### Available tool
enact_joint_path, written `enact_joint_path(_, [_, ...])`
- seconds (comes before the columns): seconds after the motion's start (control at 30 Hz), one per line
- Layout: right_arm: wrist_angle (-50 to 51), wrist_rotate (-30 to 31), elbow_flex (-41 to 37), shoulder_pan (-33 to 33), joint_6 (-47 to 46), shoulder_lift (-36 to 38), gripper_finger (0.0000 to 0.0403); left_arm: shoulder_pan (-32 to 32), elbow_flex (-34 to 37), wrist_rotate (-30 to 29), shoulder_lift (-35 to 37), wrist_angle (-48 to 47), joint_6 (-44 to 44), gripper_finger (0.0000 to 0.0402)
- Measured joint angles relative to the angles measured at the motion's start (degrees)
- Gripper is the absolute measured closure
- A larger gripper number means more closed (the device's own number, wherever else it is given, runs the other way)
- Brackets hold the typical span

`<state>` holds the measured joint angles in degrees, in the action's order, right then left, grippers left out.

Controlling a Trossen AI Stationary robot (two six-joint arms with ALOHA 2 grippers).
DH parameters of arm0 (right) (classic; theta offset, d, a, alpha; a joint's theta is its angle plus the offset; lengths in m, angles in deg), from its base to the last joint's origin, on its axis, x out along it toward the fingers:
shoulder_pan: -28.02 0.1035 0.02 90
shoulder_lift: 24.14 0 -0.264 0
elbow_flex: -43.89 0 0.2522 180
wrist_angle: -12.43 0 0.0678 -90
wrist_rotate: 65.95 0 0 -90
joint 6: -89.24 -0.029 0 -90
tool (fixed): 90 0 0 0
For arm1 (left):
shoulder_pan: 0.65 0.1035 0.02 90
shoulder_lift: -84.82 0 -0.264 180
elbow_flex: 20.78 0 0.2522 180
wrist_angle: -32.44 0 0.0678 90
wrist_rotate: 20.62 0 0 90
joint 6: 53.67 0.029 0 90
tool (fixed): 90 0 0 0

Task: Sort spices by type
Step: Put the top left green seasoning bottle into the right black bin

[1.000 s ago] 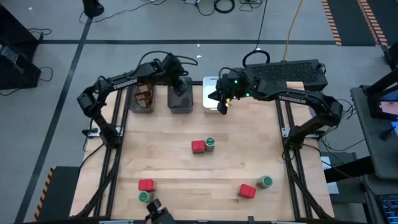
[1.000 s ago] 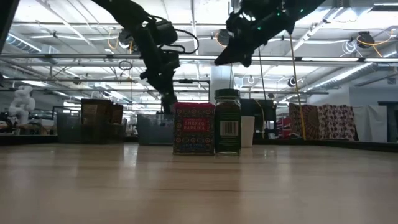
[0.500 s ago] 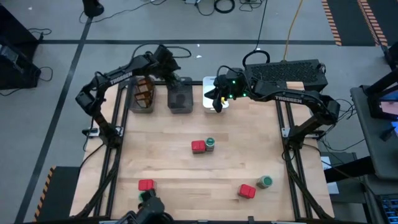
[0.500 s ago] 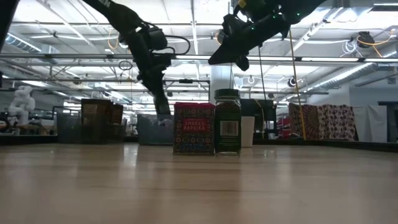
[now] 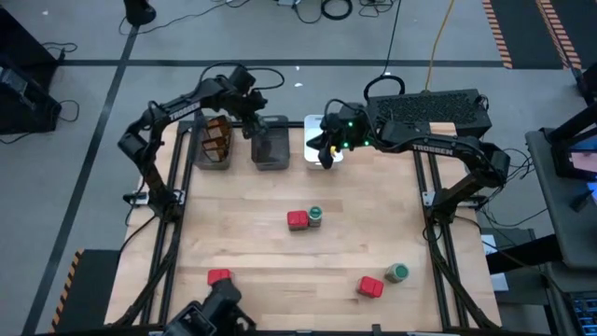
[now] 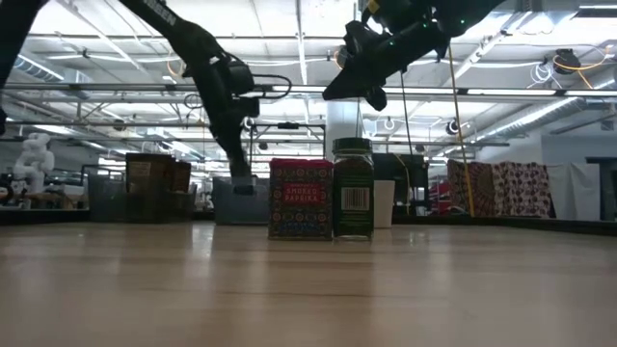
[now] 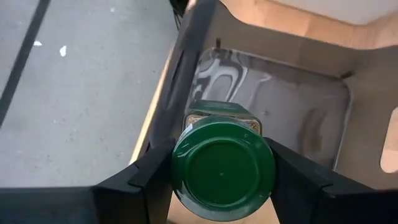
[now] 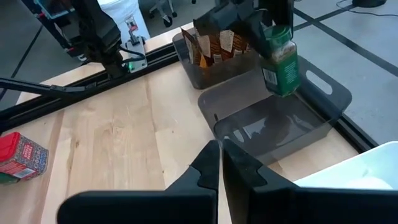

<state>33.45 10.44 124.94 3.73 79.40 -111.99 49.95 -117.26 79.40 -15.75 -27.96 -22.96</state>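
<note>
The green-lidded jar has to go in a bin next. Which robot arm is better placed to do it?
The left arm. Its gripper already grips the green-lidded jar, jaws shut on it, right above the empty dark grey bin. The right gripper holds nothing and hangs over the white bin.

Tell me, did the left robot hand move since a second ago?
Yes. In the high view the left gripper, shut on a green-lidded jar, has slid from right over the middle grey bin toward that bin's left edge, nearer the bin of brown packets.
</note>
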Motion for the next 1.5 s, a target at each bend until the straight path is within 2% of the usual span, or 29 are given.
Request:
enact_joint_path(0.2, [1.8,0.0,0.0,0.8,0.0,0.0,0.0403,0.0,0.0,-0.8,-1.4,0.0,2.8,0.019])
enact_joint_path(0.57, [2.0,0.0,0.0,1.3,0.4,0.0,0.0403,0.0,0.0,-3.1,-5.0,-1.3,2.8,0.019])
enact_joint_path(1.17, [3.0,0.0,0.0,1.3,2.2,0.0,0.0403,-0.3,0.0,-6.7,-5.1,-0.1,2.8,0.0174])
enact_joint_path(1.4, [3.0,0.0,0.0,1.3,2.4,0.0,0.0403,-1.7,0.0,-7.8,-5.1,-0.5,5.5,0.013])
enact_joint_path(1.5, [3.6,0.0,0.0,1.3,2.8,0.0,0.0403,-2.5,0.0,-10.6,-5.1,-0.6,7.2,0.0103])
